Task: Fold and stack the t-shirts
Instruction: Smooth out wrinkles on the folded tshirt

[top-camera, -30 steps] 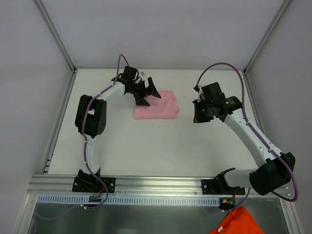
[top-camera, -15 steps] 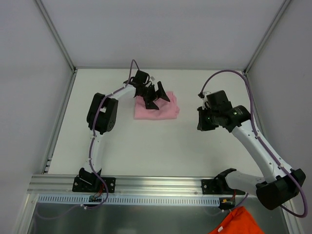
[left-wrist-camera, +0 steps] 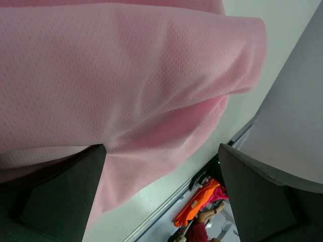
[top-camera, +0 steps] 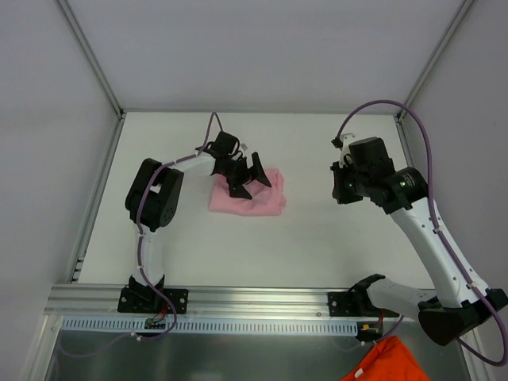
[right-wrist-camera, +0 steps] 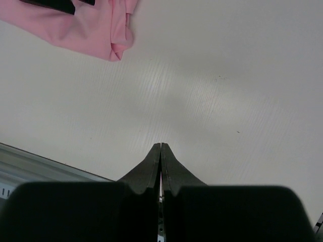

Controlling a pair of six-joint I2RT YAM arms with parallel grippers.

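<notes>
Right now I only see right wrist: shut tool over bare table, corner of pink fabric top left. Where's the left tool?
Observer: Left tool sits wide open over the pink t-shirt, mid-table.
Operator: Gripping it?
Observer: No; left wrist shows both fingers spread, fabric between them unpinched.
Operator: More shirts?
Observer: Only an orange cloth off the table, near the right arm's base.

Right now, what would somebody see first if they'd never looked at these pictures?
The folded pink t-shirt in the middle of the white table jumps out first, with the left gripper wide open right over it. The right gripper is shut, off to the right of the shirt. A bright orange cloth pokes in at the bottom right corner.
</notes>
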